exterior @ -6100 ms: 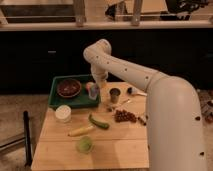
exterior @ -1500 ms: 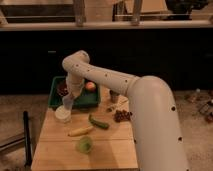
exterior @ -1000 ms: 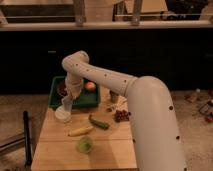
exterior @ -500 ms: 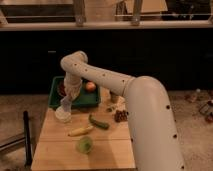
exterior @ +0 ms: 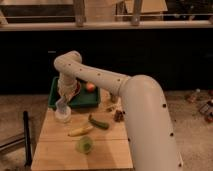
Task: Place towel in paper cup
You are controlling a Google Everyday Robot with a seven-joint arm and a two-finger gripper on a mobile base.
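Note:
A white paper cup stands on the left side of the wooden table. My gripper is directly above the cup, pointing down, at the end of the white arm that reaches in from the right. It is shut on a pale towel, which hangs down from it with its lower end at the cup's mouth. I cannot tell how far the towel reaches inside the cup.
A green tray behind the cup holds a dark bowl and a reddish fruit. A banana, a green vegetable, a green round fruit and a bunch of dark red grapes lie on the table.
My gripper moved left from the tray's far side to above the cup, then lowered slightly, bringing the hanging towel down to the cup's mouth.

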